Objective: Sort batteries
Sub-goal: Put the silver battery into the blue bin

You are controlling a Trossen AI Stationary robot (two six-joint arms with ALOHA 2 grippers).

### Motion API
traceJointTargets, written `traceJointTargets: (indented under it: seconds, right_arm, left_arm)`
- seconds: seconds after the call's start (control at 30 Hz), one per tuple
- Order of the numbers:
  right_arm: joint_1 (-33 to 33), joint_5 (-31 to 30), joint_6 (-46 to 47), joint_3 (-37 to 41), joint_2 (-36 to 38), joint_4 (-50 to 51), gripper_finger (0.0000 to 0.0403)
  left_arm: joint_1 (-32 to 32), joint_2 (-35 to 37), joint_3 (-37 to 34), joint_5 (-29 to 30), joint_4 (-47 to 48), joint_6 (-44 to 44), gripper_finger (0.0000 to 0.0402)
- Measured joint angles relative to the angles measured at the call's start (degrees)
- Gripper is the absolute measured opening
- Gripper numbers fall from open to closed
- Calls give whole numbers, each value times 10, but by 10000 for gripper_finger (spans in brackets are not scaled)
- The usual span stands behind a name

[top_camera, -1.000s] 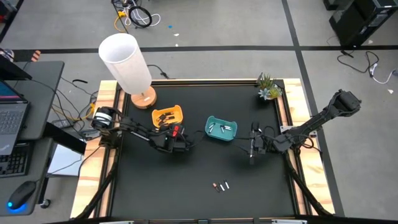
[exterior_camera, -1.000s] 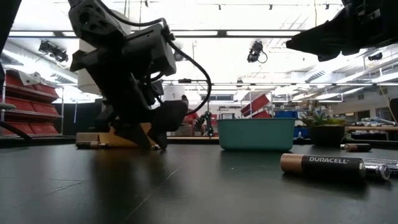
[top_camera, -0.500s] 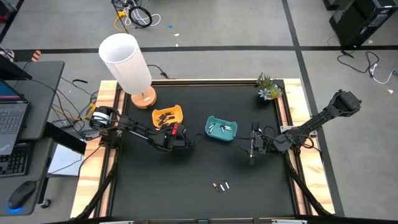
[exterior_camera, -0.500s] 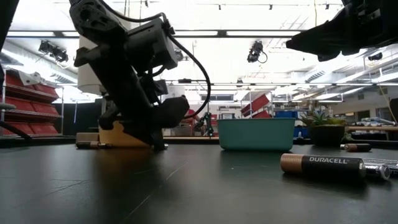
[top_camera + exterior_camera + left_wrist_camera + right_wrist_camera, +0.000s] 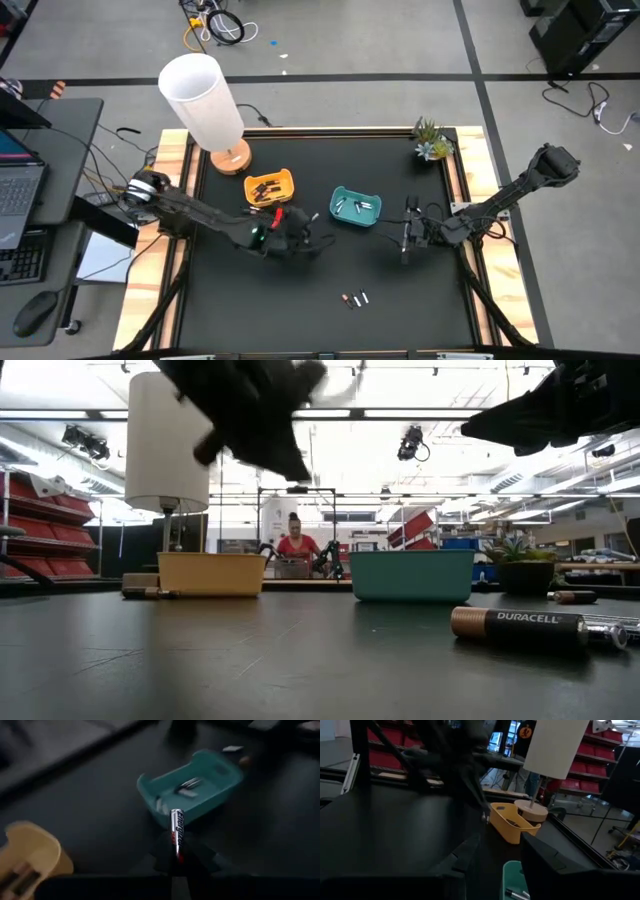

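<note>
View from above and from both wrists of a black-topped table with a pale wooden border [image 5: 452, 190], taking the small teal plastic tray [image 5: 357, 207] near the table's middle as landmark.

Left gripper [image 5: 306, 232]: raised above the table just beside the teal tray, on the side facing the small yellow plastic tray [image 5: 269, 187]. Its fingers are closed on a silver-white cylindrical battery with a printed label [image 5: 176, 832], which stands out lengthwise from between the fingertips and points toward the teal tray in the left wrist view. In the low view the gripper appears as a dark blurred shape [image 5: 252, 415] high above the table surface.

Right gripper [image 5: 405, 234]: hovers well above the table on the opposite side of the teal tray, near it but apart; its two dark fingers [image 5: 542, 860] are parted with nothing between them.

Batteries: several pale ones lie inside the teal tray [image 5: 352, 207]; several dark ones lie inside the yellow tray [image 5: 264, 188]. A small loose group [image 5: 354, 299] lies on the bare table well apart from the teal tray, toward the front edge; in the low view one of these is a dark battery with a copper-coloured end [image 5: 518, 624].

Beyond the yellow tray stands a white cylindrical lampshade on a round wooden base [image 5: 203, 98]; a small green potted plant [image 5: 431, 140] sits in the far corner.
</note>
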State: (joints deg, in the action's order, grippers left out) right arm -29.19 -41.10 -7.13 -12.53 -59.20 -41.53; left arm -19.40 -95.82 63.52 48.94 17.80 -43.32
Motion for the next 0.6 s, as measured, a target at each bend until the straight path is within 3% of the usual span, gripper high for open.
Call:
traceJointTargets:
  seconds: [0.27,0.4,0.6]
  right_arm:
    - [11,-2,22,0,-16,-4,123]
    - [32,-43,11,0,-37,-71,123]
    - [96,2,-53,-5,-47,-166,123]
  left_arm:
    - [-28,1,-56,123,10,125,38]
    - [-6,3,-122,160,10,141,39]
    - [37,28,-215,100,-183,273,40]
